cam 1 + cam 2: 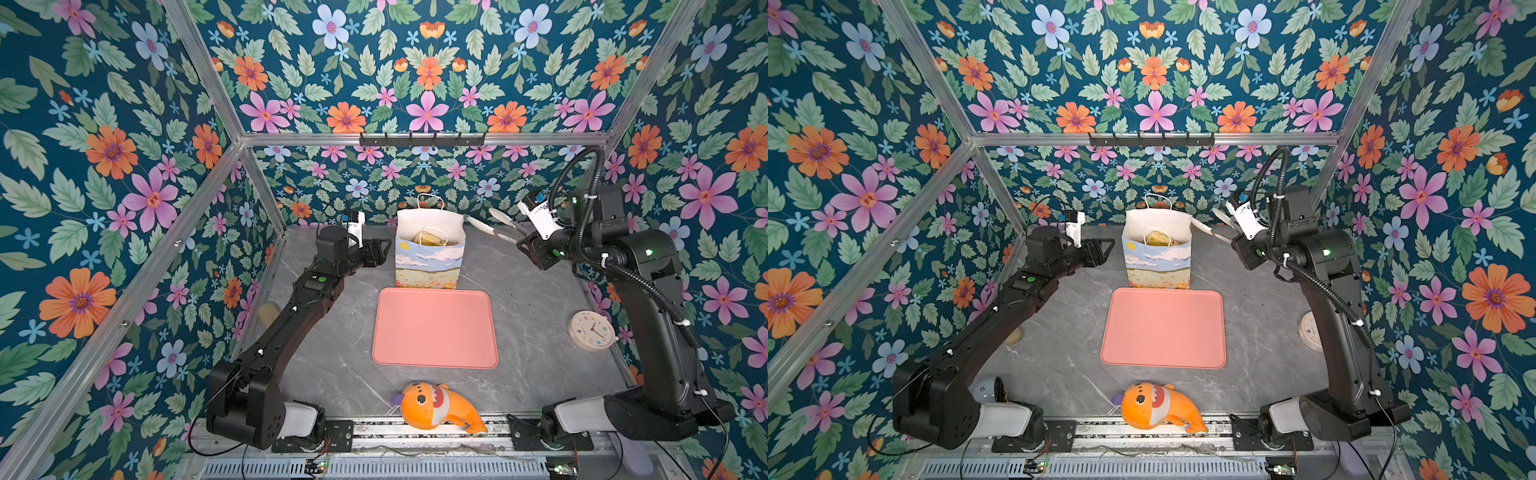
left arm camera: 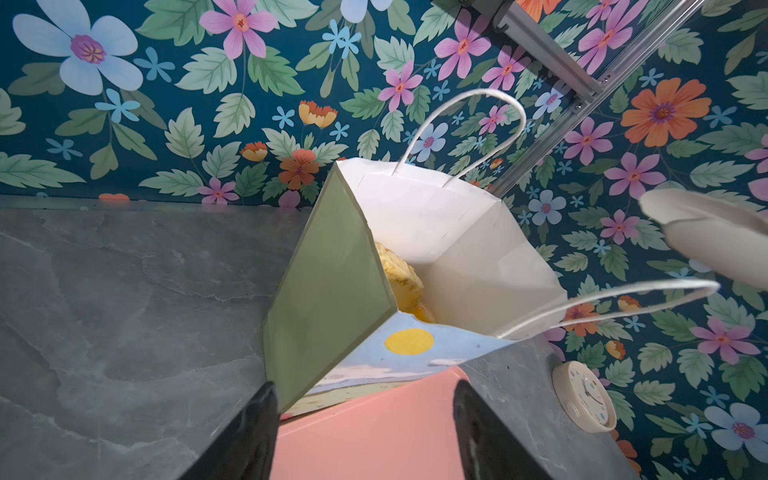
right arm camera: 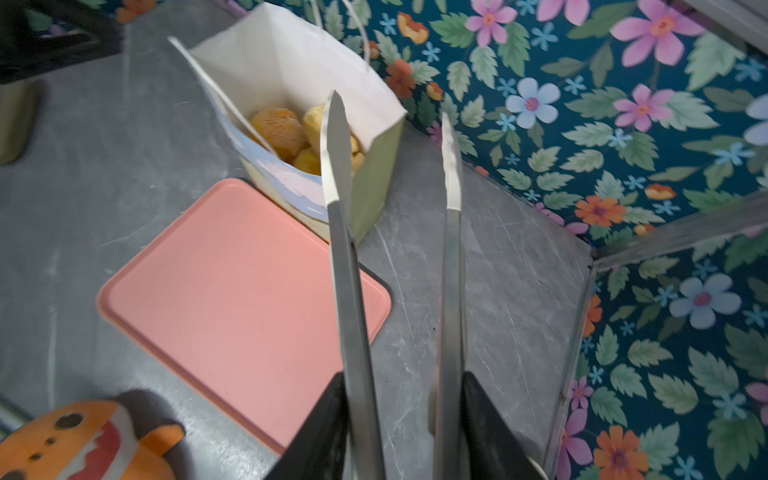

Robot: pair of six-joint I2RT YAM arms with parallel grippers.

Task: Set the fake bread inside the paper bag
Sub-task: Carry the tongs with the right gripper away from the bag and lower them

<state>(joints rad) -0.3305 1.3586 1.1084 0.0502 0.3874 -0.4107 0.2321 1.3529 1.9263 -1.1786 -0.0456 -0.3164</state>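
Our left gripper (image 1: pixel 380 252) hangs spread beside the white sky-printed paper bag (image 1: pixel 430 266) of golden toy bread (image 3: pixel 280 131), not touching it, while the right gripper (image 3: pixel 403 399) pinches empty white-tipped metal tongs (image 3: pixel 349 291).

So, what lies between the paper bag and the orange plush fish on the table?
The pink tray lies flat between the paper bag and the plush fish. This shows in both top views.

Bread (image 1: pixel 430 237) mostly hidden in bag (image 1: pixel 430 266); clock (image 1: pixel 1309 330) half behind R arm (image 1: pixel 1343 345)
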